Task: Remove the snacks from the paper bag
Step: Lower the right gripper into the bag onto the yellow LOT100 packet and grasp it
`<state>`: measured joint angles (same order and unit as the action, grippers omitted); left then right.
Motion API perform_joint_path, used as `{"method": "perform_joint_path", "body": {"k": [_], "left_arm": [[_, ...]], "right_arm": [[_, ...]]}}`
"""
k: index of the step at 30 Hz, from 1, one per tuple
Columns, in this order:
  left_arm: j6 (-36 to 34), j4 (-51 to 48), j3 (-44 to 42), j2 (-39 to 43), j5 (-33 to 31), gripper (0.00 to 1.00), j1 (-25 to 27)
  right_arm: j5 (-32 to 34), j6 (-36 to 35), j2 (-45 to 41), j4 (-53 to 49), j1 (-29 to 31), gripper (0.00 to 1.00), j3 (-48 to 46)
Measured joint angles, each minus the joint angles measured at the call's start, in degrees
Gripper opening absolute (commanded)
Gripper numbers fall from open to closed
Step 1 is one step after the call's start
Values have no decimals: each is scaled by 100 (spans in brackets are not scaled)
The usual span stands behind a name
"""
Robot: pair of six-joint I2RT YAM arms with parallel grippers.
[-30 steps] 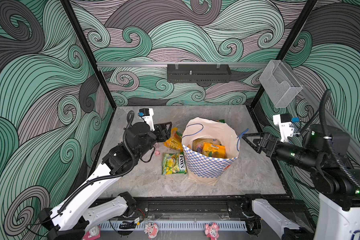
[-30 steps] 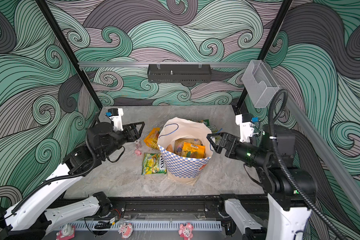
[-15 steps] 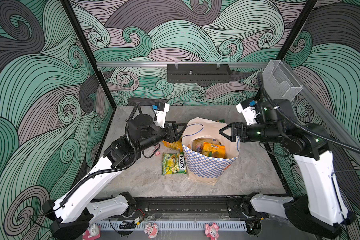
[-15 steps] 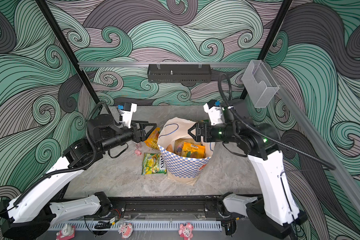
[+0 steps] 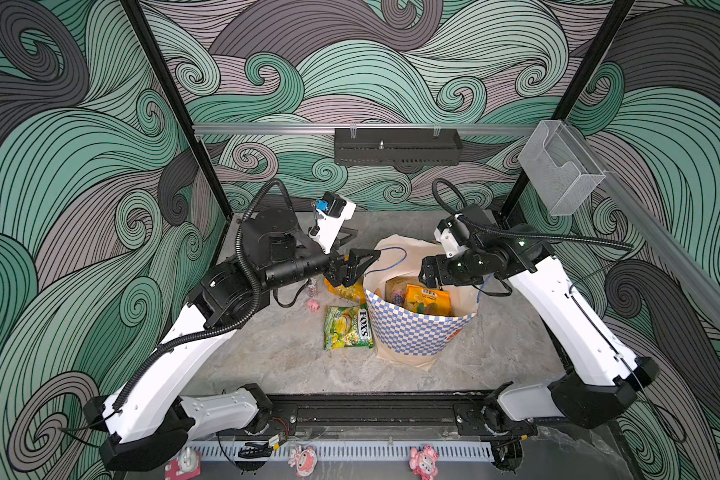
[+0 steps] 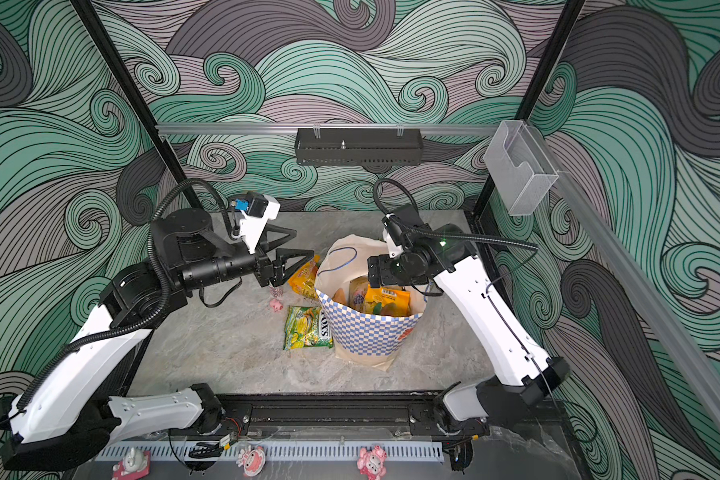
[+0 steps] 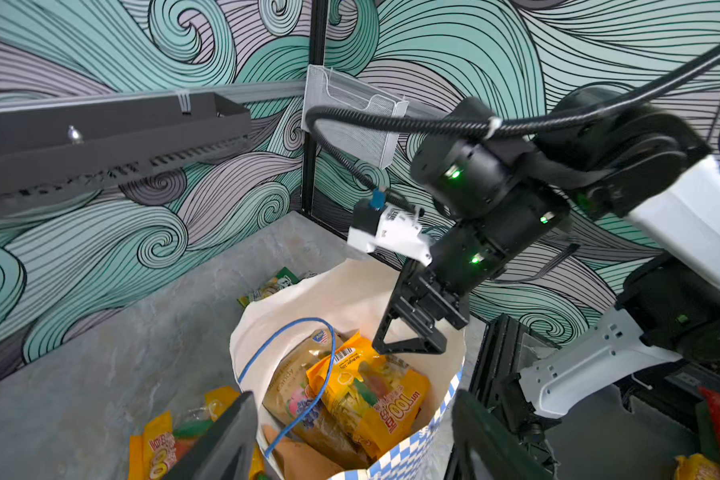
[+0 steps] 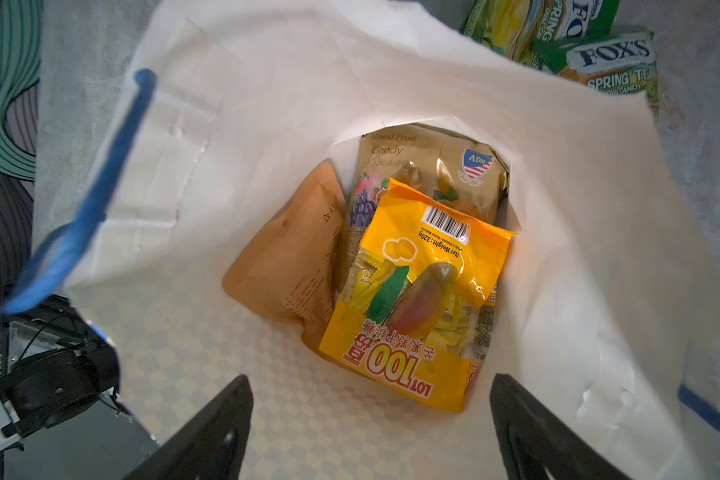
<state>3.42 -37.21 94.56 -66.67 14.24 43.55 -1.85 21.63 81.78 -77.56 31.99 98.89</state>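
In the middle of the table (image 5: 267,353) stands the paper bag (image 5: 416,332) with three packets (image 8: 416,299) inside. The right gripper (image 8: 371,382) hangs wide and empty over its mouth. The left gripper (image 7: 352,399), also wide and empty, hovers at its 10 o'clock. A green packet (image 5: 347,327) lies at 9 o'clock.

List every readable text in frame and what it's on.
"FOX'S", "SPRING TEA": rear green packet, outside the bag.
"FOX'S": front green packet.
"Mixed Fruit Candy", "ADM": gold packet in the bag.
"LOT 100", "Net Weight : 320g": yellow packet in the bag.
Tan pouch: print too small to read.
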Motion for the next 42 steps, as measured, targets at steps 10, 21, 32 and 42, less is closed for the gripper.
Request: {"method": "perform_joint_path", "body": {"k": [10, 21, 32, 42], "left_arm": [[-1200, -562, 208, -363, 96, 80, -2], [-2111, -850, 293, -595, 63, 84, -70], [-2328, -949, 350, -750, 68, 84, -269], [-2514, -997, 389, -807, 448, 85, -332]], "right_arm": [[160, 223, 256, 866, 0, 87, -1095], [450, 273, 1130, 1655, 4, 96, -1443], [820, 247, 1467, 2776, 4, 93, -2328], [883, 234, 1596, 3351, 2, 66, -2693]]}}
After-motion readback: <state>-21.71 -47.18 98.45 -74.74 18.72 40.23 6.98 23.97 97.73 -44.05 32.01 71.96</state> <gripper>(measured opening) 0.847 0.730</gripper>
